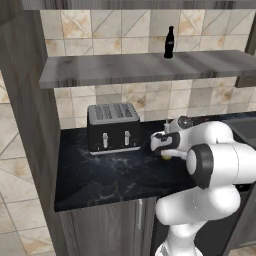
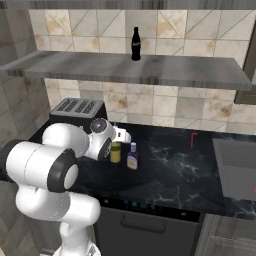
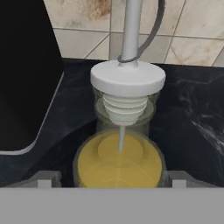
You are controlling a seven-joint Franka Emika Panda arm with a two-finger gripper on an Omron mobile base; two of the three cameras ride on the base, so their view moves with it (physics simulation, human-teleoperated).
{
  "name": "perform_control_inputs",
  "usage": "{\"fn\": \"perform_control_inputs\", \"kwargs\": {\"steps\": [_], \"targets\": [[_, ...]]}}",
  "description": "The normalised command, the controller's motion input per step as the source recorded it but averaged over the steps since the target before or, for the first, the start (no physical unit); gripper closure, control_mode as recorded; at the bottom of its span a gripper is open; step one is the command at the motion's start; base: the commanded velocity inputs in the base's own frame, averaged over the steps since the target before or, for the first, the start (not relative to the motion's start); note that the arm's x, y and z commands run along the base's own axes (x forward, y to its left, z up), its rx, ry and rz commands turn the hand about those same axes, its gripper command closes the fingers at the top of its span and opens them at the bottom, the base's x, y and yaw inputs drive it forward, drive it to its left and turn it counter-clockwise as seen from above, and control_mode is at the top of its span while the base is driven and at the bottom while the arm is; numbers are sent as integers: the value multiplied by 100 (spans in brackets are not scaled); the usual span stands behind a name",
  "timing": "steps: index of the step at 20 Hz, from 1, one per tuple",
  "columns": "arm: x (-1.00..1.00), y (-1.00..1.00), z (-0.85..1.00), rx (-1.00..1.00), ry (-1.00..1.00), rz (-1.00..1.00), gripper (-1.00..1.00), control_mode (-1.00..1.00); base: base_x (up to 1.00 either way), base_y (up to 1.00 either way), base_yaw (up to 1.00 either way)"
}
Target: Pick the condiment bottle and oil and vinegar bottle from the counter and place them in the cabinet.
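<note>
Three bottles: one slim black cola-style bottle above the four-slot black toaster, one golden-olive spouted oil bottle and one squat blue-capped condiment bottle beside it.

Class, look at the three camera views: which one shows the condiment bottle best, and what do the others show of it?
The right base view: the condiment bottle stands in full sight on the counter, blue cap and pale label visible, beside the oil and vinegar bottle. In the left base view the arm covers that spot. The hand view looks down on the oil bottle instead.
</note>
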Motion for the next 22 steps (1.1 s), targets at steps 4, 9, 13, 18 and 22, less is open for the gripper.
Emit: {"fn": "perform_control_inputs", "kwargs": {"steps": [4,9,13,18,22], "targets": [[0,0,0,0,0,0,100,-100,0,0,0],[0,0,0,0,0,0,100,-100,0,0,0],[0,-2,0,0,0,0,100,-100,0,0,0],[-5,0,35,0,-4,-3,100,-100,0,0,0],[-23,1,85,0,-5,-1,100,-100,0,0,0]]}}
